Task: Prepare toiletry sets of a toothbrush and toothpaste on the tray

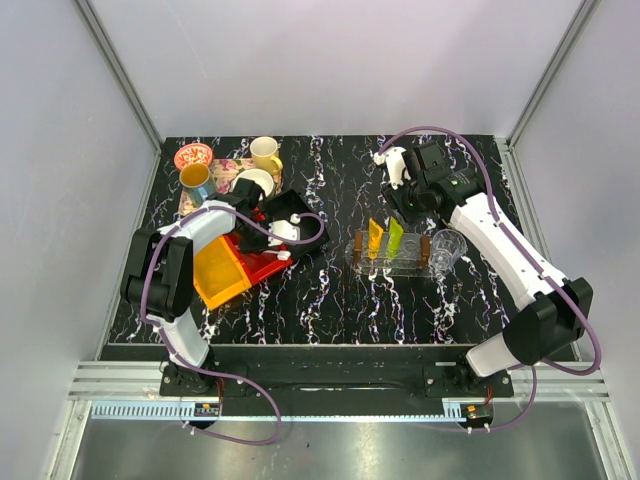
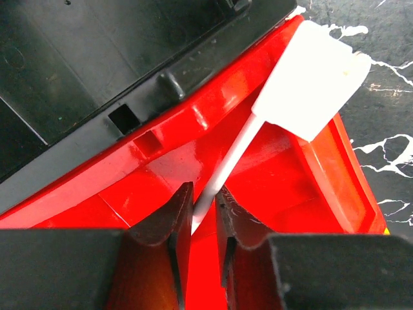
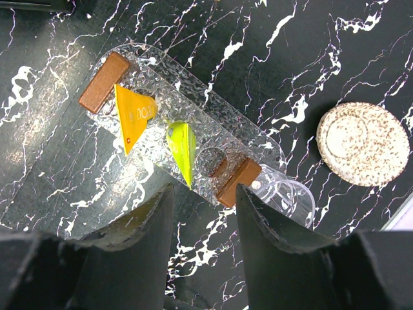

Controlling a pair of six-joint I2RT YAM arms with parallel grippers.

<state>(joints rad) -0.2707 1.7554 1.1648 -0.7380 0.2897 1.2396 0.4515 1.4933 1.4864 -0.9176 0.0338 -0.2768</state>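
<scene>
My left gripper [image 1: 280, 248] reaches into the red bin [image 1: 262, 265]. In the left wrist view it [image 2: 205, 206] is shut on the thin end of the white toothbrush [image 2: 310, 71], whose wide head points up and right over the bin's corner. The orange-yellow tube [image 1: 375, 238] and the lime green tube [image 1: 396, 236] stand in the clear rack with brown ends [image 1: 390, 262]. They also show in the right wrist view [image 3: 132, 115] [image 3: 182, 145]. My right gripper [image 1: 400, 205] [image 3: 205, 194] is open and empty, above the table beside the rack. I can make out the clear oval tray.
An orange bin [image 1: 218, 272] and a black bin [image 1: 303, 215] flank the red one. A floral tray with cups [image 1: 225, 170] stands at the back left. A clear cup [image 1: 447, 248] sits right of the rack. A speckled round disc [image 3: 361, 142] lies near it.
</scene>
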